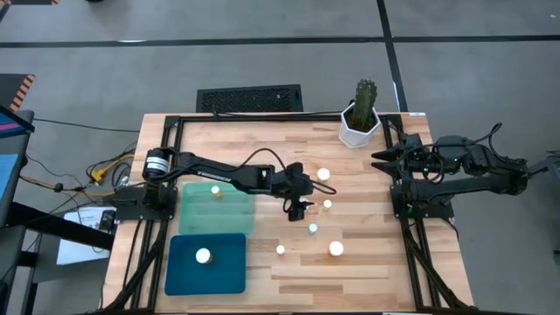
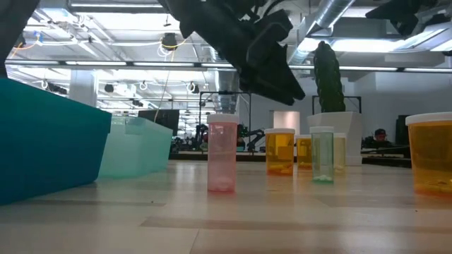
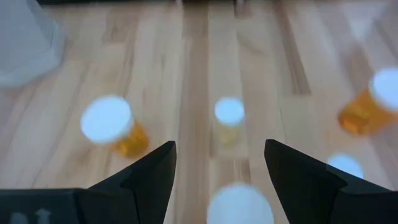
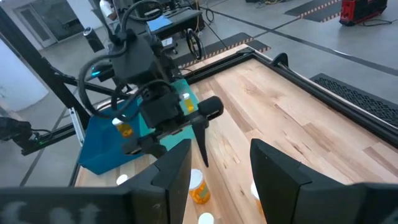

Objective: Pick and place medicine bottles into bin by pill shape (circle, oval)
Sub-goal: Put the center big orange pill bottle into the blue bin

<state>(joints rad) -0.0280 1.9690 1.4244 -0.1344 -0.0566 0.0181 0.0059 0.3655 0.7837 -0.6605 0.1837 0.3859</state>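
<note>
Medicine bottles (image 1: 336, 248) white-capped, no legible labels; left pincer (image 1: 298, 210) open above.

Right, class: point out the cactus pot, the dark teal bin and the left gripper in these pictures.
cactus pot (image 1: 358, 129): high view, on its white wall.
dark teal bin (image 1: 227, 267): high view, on its bare floor beside the bottle.
left gripper (image 1: 298, 211): high view, midway between its open fingertips.
</note>
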